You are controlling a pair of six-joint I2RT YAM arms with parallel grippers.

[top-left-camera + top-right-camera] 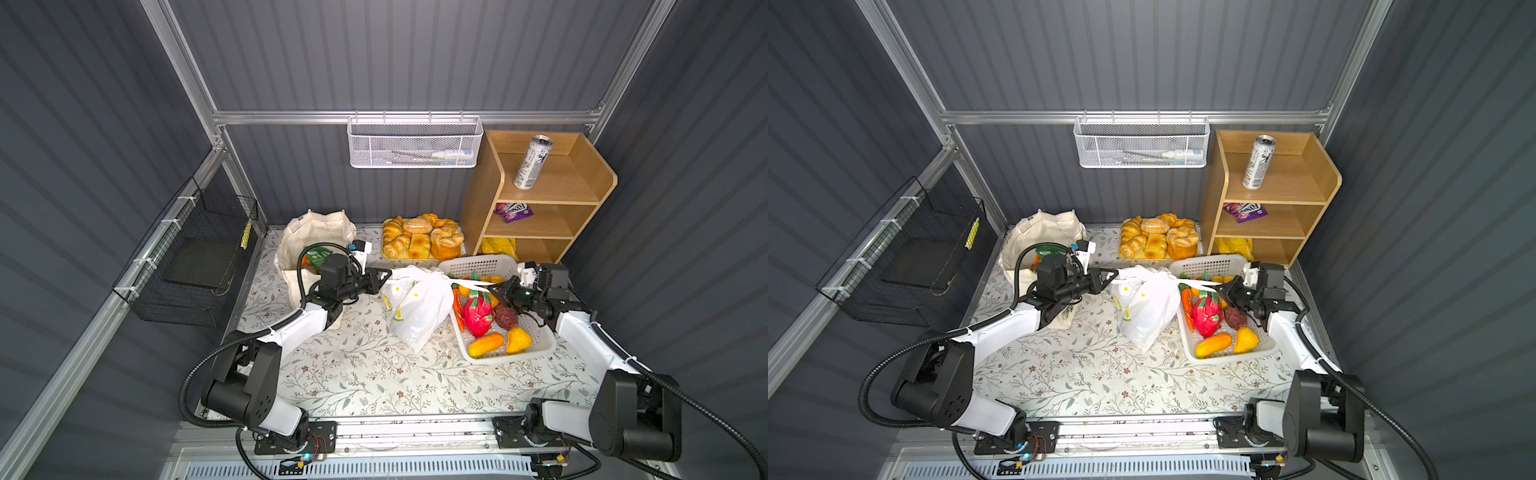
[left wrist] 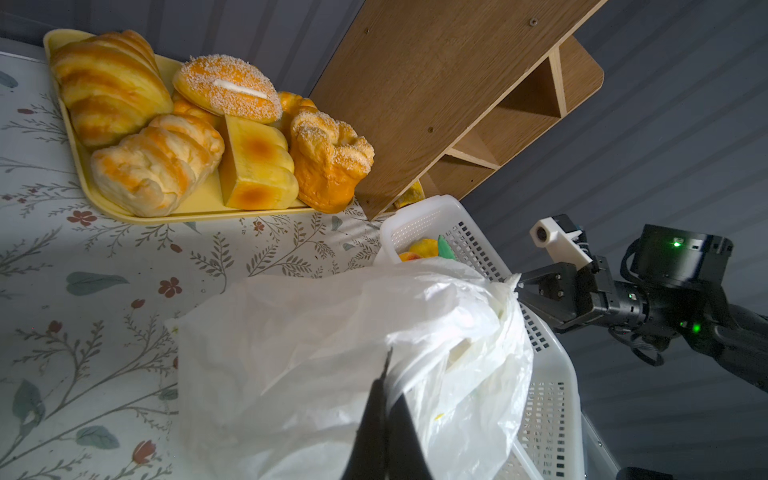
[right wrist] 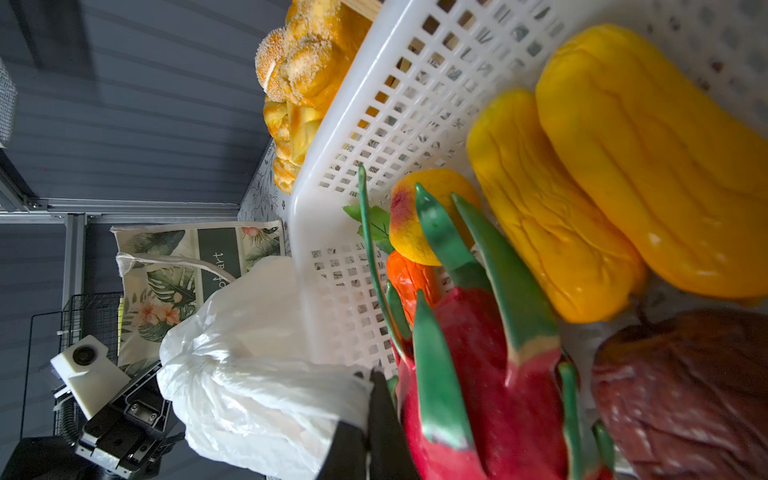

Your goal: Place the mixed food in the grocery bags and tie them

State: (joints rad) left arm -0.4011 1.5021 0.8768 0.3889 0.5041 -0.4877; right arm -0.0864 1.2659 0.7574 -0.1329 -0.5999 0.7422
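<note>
Left gripper (image 1: 388, 273) is clamped shut on one handle of the plastic bag (image 1: 419, 307). The left wrist view shows its dark fingertips (image 2: 376, 399) pressed together with only thin white film between them. Right gripper (image 1: 496, 286) is closed too, pinching the bag's other handle. That handle is drawn out as a taut white strip over the far end of the basket (image 1: 536, 349), above the dragon fruit (image 1: 478, 313). Both arms have hold of the same bag, one at each end.

The bag itself hangs from the two grippers, beside the basket. Yellow lemon slices are printed on it, with no writing I can make out.

The tote (image 1: 316, 228) stands beyond the bag from the basket, mouth open, with a green packet (image 1: 318, 253) showing inside. The packet's lettering is too small to read. From the right wrist, the tote's leafy print (image 3: 166, 270) carries a dark green panel with white script. It is turned sideways and partly covered, so I can't read it.

Behind the basket stands the wooden shelf (image 1: 478, 199). The can (image 1: 533, 162) sits upright on its top level, silver with black marks and illegible fine print. One level down lies a purple packet (image 1: 514, 211) with white lettering, too small to make out.
</note>
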